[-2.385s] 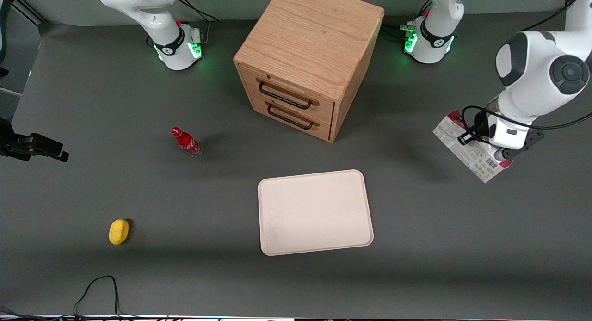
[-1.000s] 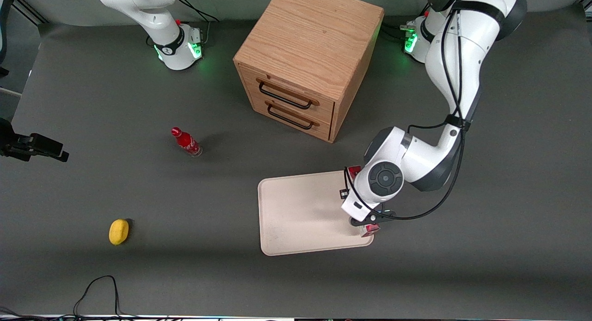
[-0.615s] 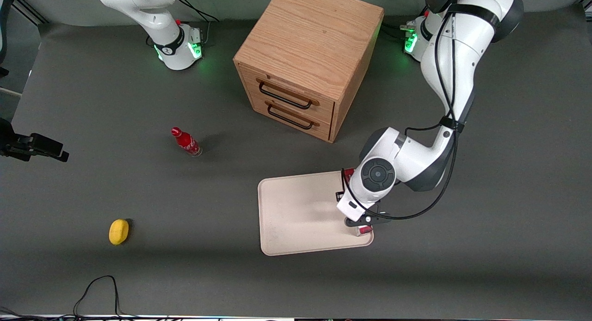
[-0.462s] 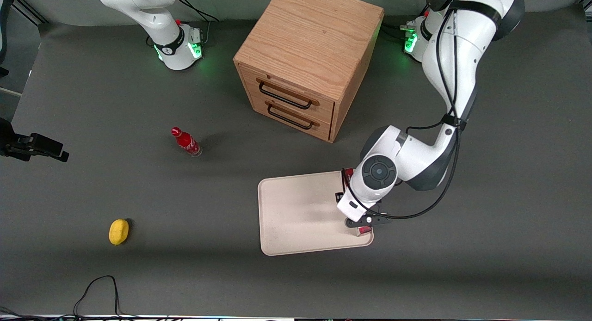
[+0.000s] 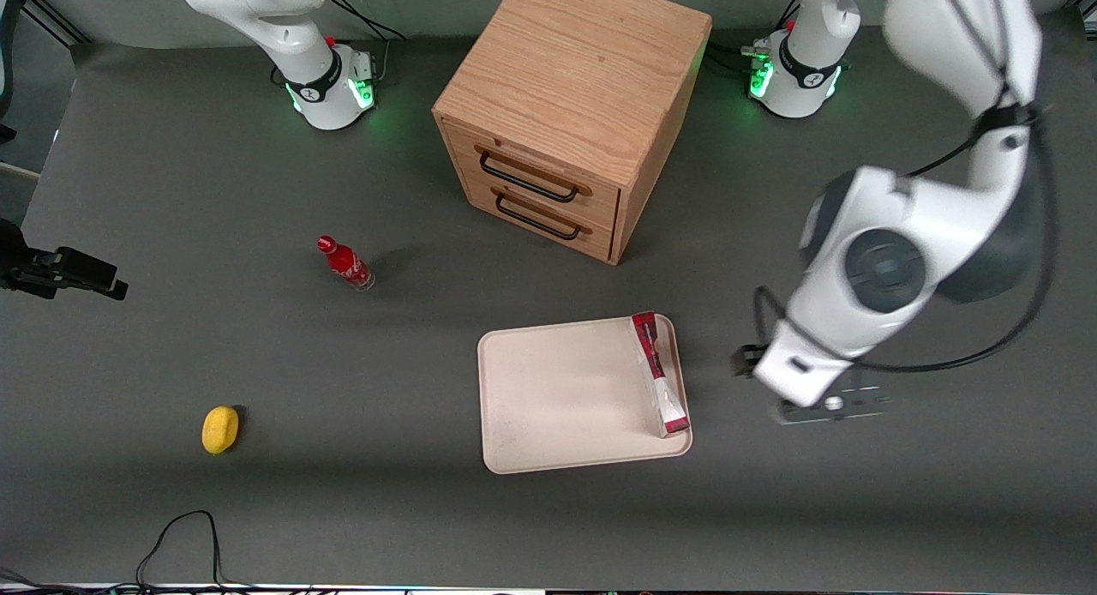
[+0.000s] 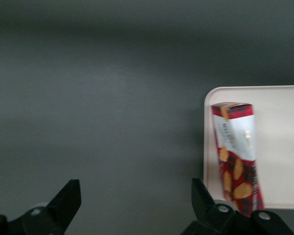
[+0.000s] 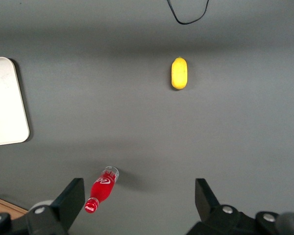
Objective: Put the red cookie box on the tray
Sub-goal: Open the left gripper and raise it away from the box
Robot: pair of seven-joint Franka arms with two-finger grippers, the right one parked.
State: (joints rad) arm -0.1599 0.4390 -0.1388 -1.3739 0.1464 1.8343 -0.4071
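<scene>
Well, the red cookie box (image 5: 659,374) lies on the tray (image 5: 566,398) along the edge nearest the working arm; the gripper (image 6: 132,210) hangs spread and empty above bare table beside it; best it pulls clear without clipping the box.

A robotics lab: arm bases (image 5: 330,93) bolted to a grey-matted table (image 5: 171,175), cables trailing.
</scene>
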